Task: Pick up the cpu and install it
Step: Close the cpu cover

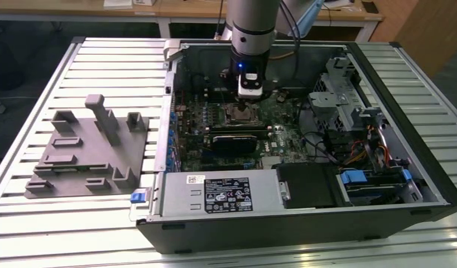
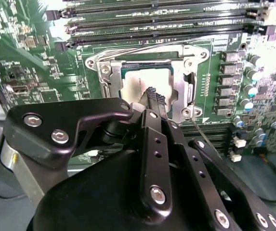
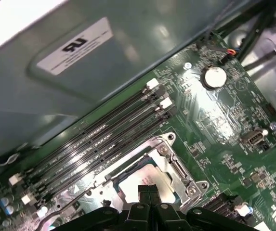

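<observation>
The cpu (image 2: 138, 83), a small square chip with a pale silver top, lies flat inside the metal-framed socket (image 2: 185, 72) on the green motherboard. In the first wrist view the cpu (image 3: 130, 185) sits in the same socket (image 3: 176, 166). My gripper (image 2: 155, 98) hangs just above the chip's middle with its two black fingers pressed together and nothing between them. The first wrist view shows the gripper (image 3: 150, 191) with its tips meeting over the chip. In the exterior view, the gripper (image 1: 248, 96) points down into the open computer case over the socket (image 1: 241, 114).
Rows of memory slots (image 2: 166, 26) run along one side of the socket. A grey moulded tray (image 1: 87, 151) with upright blocks lies on the slatted table at the exterior view's left. The case holds a power supply (image 1: 221, 192), a drive cage (image 1: 347, 111) and cables.
</observation>
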### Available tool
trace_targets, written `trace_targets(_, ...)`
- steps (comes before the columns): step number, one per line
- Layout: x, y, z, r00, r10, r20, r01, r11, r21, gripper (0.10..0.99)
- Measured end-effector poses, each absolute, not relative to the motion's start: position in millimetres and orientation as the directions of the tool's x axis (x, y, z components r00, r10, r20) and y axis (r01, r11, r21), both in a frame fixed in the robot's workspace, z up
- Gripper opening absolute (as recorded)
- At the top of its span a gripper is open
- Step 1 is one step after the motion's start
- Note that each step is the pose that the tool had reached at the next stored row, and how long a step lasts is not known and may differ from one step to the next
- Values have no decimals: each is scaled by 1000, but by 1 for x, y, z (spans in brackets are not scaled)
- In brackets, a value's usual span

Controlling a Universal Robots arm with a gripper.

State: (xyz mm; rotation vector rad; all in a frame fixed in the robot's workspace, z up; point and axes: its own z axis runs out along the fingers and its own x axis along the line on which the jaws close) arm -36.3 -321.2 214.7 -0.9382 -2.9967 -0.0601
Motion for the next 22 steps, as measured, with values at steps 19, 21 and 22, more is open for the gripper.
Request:
trace_targets(19,-36,-321,215,-939,344,12,345,938,36,106)
trace_targets(21,-36,-321,215,-949,316,12,316,948,36,106)
trace_targets(22,-36,-321,215,-953,302,12,302,953,36,106)
